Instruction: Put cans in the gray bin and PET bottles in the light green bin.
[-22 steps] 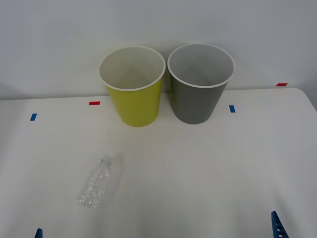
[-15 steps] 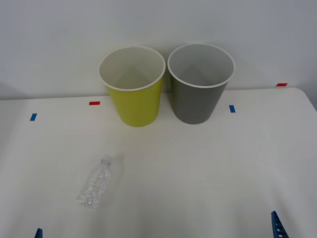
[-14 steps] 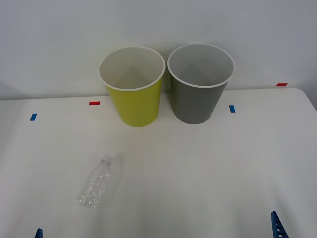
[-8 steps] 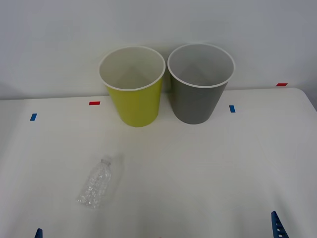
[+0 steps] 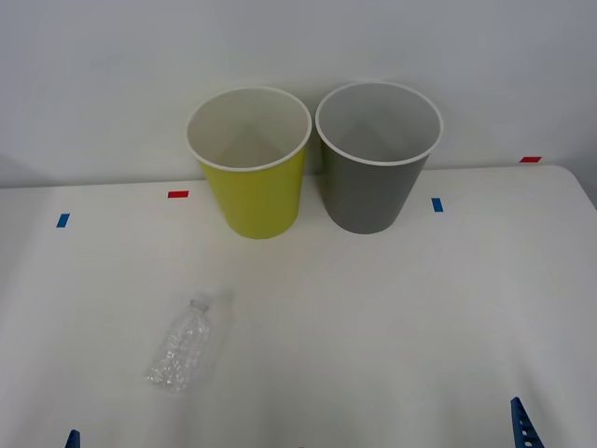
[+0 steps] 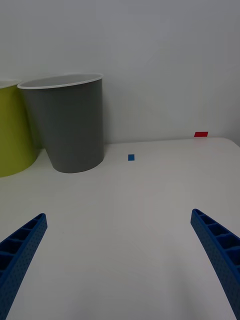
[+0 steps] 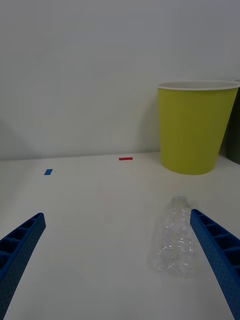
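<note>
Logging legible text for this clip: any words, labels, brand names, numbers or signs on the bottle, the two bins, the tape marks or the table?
None can be read.
PET bottle: clear, crinkled, no label.
Light green bin and gray bin: plain walls, no print.
Red tape mark and blue tape mark on the table: plain coloured patches, no writing.
Left gripper and right gripper, both open and low at the near edge: bare blue ribbed fingers.

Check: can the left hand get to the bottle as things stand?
Probably yes. The left hand is open, and the bottle lies on the table just ahead with nothing between them.
</note>
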Controlling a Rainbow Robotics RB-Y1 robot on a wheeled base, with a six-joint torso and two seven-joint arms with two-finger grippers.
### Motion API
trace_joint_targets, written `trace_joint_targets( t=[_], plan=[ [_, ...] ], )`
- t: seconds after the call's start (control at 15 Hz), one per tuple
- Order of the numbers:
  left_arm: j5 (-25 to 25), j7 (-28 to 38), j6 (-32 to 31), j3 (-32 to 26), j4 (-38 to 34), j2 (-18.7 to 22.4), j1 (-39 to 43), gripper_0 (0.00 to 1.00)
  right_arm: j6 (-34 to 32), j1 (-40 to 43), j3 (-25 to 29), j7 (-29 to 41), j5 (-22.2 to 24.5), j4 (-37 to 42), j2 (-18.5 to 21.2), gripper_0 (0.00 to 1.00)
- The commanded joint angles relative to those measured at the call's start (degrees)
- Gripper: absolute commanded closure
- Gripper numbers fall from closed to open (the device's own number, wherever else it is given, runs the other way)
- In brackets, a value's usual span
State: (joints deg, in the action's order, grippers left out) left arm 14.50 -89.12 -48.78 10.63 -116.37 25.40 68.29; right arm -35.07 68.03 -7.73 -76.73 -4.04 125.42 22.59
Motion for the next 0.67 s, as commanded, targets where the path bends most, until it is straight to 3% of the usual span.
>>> trace_joint_targets(
  t=[0.07,0.67],
  plan=[
    [0.0,0.0,0.0,0.0,0.0,0.0,0.0,0.00,0.0,0.0,0.0,0.0,0.0,0.0,0.0,0.00],
    [0.0,0.0,0.0,0.0,0.0,0.0,0.0,0.00,0.0,0.0,0.0,0.0,0.0,0.0,0.0,0.00]
  ],
)
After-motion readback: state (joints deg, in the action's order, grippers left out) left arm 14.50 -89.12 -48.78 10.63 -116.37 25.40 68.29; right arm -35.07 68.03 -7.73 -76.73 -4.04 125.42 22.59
